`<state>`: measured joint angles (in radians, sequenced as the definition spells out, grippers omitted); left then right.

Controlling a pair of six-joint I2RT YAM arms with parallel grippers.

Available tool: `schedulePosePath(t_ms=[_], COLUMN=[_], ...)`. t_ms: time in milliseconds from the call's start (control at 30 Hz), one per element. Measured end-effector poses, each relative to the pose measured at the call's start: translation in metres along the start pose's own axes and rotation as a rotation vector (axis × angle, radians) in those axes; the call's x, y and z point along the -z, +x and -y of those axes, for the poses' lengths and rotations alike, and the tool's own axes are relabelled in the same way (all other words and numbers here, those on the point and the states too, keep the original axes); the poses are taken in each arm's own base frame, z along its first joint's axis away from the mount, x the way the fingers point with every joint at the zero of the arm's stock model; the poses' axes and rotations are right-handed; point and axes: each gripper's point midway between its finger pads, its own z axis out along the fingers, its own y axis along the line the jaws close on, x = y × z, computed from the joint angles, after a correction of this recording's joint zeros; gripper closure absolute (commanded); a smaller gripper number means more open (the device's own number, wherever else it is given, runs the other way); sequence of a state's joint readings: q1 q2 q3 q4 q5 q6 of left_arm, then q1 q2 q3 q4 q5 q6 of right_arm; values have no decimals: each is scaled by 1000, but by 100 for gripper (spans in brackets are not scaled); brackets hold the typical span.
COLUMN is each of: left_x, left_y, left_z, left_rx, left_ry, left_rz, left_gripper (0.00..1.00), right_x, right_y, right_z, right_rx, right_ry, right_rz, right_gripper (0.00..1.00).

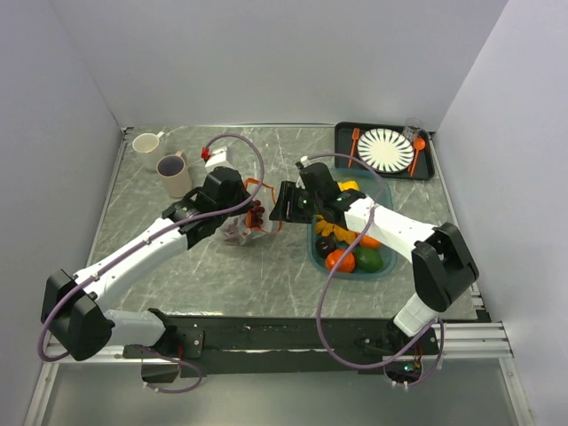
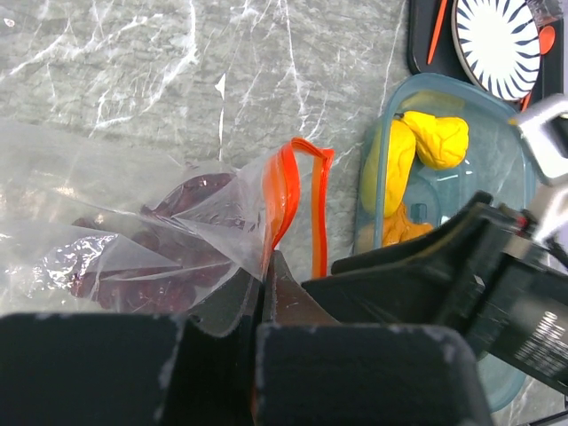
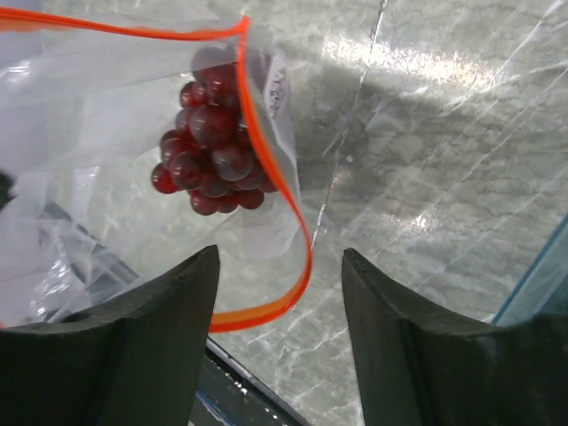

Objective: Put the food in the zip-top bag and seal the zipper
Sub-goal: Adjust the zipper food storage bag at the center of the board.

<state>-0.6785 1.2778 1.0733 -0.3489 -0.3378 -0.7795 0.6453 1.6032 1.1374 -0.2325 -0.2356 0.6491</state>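
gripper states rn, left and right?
Left gripper: closed, pinching the clear bag.
Right gripper: open, holding nothing.

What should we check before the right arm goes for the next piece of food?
1. Left gripper clamped on the zip-top bag at the zipper: ok.
2. Bag mouth open: ok, the strips are spread apart in the right wrist view.
3. Right gripper open and empty: ok.
4. Grapes inside the bag: ok.
5. All food bagged: not ok, the orange fruit, green fruit and others lie in the tray.
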Motion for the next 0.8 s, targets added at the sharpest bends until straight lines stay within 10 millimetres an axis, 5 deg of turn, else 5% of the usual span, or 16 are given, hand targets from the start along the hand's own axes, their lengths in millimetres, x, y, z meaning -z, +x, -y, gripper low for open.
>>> schedulePosePath(t_ms=[133,167,200,467,667,800], left_x=[1,1,0,-2,3,27], left_y=[1,1,1,8,9,-20], left_z=[-1,-1,-1,-16,-54,-55], left_rx=[0,-1,-1,-49,-94,-40], left_ry=[0,0,-1,-52,-218,-190], left_rz=[-1,-2,-2,-7,1,82], left_gripper=[99,99,99,99,99,99], right_x=[-11,-15,-17,-14,27,63], right_y=[9,11,14,4,-58,-103], right_z=[5,6,7,-9,-82,-130], right_rx=[-6,-6,-7,10,117,199], right_ry=[7,6,2,-47,-220,-314], right_rz=[-46,-59,-72,-62,82,195], right_gripper=[67,77,100,100,100,100])
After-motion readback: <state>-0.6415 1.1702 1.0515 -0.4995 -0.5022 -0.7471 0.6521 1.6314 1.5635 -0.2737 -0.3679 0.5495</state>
